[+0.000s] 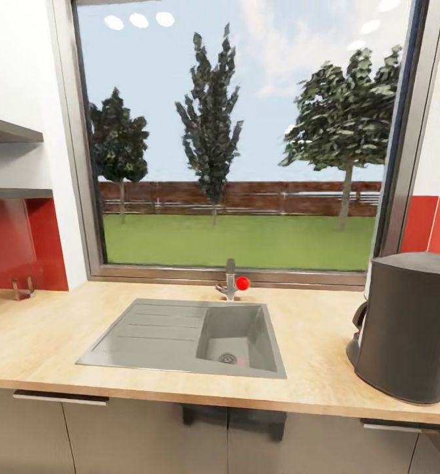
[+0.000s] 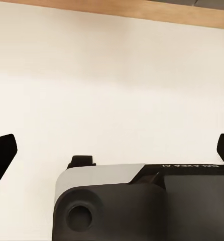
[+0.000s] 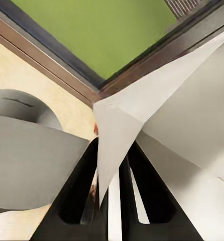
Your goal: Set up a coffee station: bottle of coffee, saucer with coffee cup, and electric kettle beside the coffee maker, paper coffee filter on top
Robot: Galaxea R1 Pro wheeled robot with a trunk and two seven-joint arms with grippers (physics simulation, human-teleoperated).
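- A light wooden table [image 1: 147, 395] runs under a wide window [image 1: 240, 131] that looks out on grass, trees and a brick wall.
- A grey sink [image 1: 154, 336] is set into the middle of the table, with a tap [image 1: 230, 282] behind it that has a red knob.
- The dark coffee maker [image 1: 408, 326] stands upright on the table, well to the right of the sink, near the front edge.
- In the right wrist view, the right end effector [image 3: 114, 196] has its two dark fingers [image 3: 79, 196] closed on a white paper filter [image 3: 142, 125], which fans out wide beyond them.
- In that same view the filter hangs beside the coffee maker's [image 3: 26, 150] rounded grey top; I cannot tell whether they touch.
- In the left wrist view, the left end effector [image 2: 112, 150] is spread wide and holds nothing, facing a plain pale surface.
- Two grey shelves [image 1: 9, 131] sit on the wall at far left, above a red splashback.
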